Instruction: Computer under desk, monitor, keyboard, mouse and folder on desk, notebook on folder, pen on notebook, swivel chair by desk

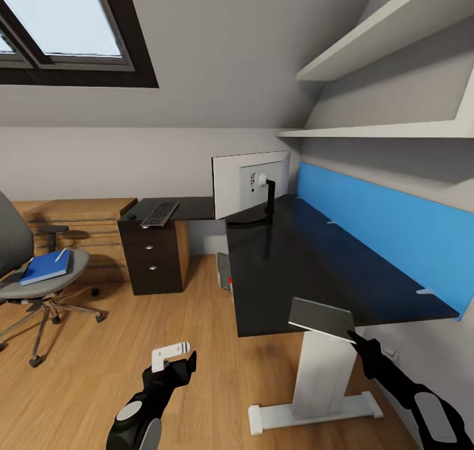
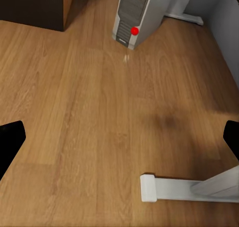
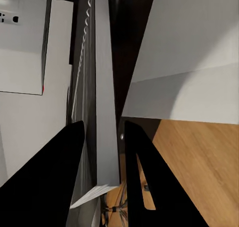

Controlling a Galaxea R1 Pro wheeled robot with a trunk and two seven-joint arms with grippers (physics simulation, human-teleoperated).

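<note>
Black table (image 1: pixel 276 272) already carries monitor (image 1: pixel 250 183) and keyboard (image 1: pixel 160 214). Right end effector (image 1: pixel 352 335) clamps a grey notebook (image 1: pixel 322 318); left end effector (image 1: pixel 172 358) spread wide, empty. Blue folder (image 1: pixel 45 267) remains on swivel chair (image 1: pixel 20 266).

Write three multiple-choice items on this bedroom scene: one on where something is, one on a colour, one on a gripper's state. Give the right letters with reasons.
1. Where does the keyboard lie?
A. on the desk top above the drawer unit
B. on the swivel chair's seat
C. on the floor

2. What colour is the desk's back panel?
A. red
B. blue
C. green

3. What is the right gripper doing?
A. hanging open over the floor
B. shut on the keyboard
C. shut on a grey spiral-bound notebook

Answers:
1. A: the head view shows the keyboard on the desk above the black drawers, beside the monitor.
2. B: the panel along the wall side is bright blue.
3. C: the right wrist view shows both fingers pressed against the flat grey notebook, spiral binding along its edge; in the head view it is held at the desk's near edge.
</note>
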